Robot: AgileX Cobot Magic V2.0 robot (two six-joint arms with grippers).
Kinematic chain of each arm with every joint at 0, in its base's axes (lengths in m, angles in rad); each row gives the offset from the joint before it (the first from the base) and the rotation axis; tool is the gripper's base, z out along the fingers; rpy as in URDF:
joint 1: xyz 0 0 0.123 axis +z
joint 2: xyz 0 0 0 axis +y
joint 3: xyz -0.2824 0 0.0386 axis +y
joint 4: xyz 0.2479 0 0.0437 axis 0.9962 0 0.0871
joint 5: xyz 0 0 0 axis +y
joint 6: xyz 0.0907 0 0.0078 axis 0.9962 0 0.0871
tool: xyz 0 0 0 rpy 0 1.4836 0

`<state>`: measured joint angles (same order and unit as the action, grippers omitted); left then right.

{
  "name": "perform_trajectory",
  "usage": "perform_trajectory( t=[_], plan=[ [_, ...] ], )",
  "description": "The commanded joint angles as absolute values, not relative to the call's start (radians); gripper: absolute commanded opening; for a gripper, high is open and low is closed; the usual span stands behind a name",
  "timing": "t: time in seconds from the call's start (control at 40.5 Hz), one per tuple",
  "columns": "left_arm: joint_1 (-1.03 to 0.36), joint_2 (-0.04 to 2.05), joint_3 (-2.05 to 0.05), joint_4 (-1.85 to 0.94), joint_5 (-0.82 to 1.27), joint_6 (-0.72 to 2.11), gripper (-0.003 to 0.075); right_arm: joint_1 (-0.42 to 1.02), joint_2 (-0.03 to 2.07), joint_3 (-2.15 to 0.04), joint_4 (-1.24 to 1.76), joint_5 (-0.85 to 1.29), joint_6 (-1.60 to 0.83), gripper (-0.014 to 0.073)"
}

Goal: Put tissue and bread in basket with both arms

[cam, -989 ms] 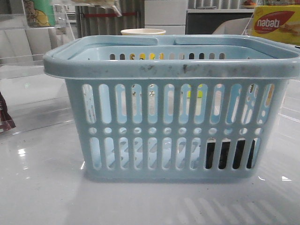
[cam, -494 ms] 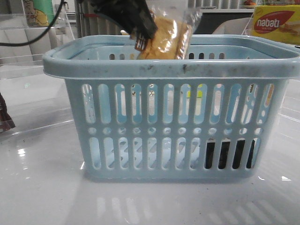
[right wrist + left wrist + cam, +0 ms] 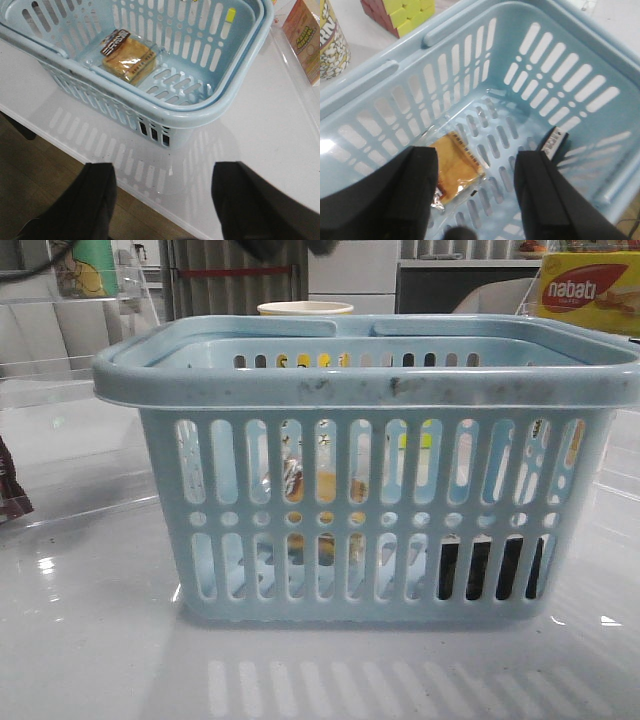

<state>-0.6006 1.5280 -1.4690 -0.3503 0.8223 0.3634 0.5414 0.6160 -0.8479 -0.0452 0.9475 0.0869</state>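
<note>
Front view, nearest item: basket (image 3: 370, 390), pale blue, slotted walls, scuffed rim, standing upright on white table (image 3: 90, 660). Through front slots – bread (image 3: 325, 485), clear bag w/ yellowish-brown loaf, lying on basket floor left of centre. Dark block low at basket's right end = tissue (image 3: 490, 568), black pack, inside, against the wall.

Left wrist view: left gripper (image 3: 475, 192) above basket interior, fingers spread wide, nothing between them. Bread (image 3: 455, 167) flat on slotted floor below; tissue (image 3: 554, 144) near the side wall, partly hidden by one finger – apart from bread.

Right wrist view: right gripper (image 3: 162, 205) outside basket, over table edge, fingers parted, empty. Bread (image 3: 127, 57) w/ dark label visible on the basket floor; tissue not made out here.

Further back, front view: paper cup (image 3: 305, 308) behind basket rim; yellow nabati box (image 3: 590, 290) far right; maroon wrapper (image 3: 10, 495) at left edge.
</note>
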Motion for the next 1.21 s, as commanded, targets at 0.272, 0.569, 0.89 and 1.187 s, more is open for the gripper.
perform_trajectory(
  t=[0.272, 0.569, 0.89, 1.187],
  plan=[
    [-0.605, 1.099, -1.223, -0.377, 0.818, 0.365, 0.0425, 0.537, 0.617, -0.875, -0.060, 0.880, 0.082, 0.0521],
    [-0.605, 0.774, -0.953, -0.353, 0.826, 0.339, 0.0425, 0.537, 0.617, -0.875, -0.060, 0.881, 0.082, 0.0521],
    [-0.605, 0.571, -0.792, -0.147, 0.810, 0.151, 0.0382, 0.537, 0.617, -0.874, -0.060, 0.887, 0.082, 0.0521],
    [-0.605, 0.575, -0.775, -0.050, 0.778, 0.151, 0.0382, 0.537, 0.617, -0.874, -0.060, 0.892, 0.082, 0.0377]
  ],
)
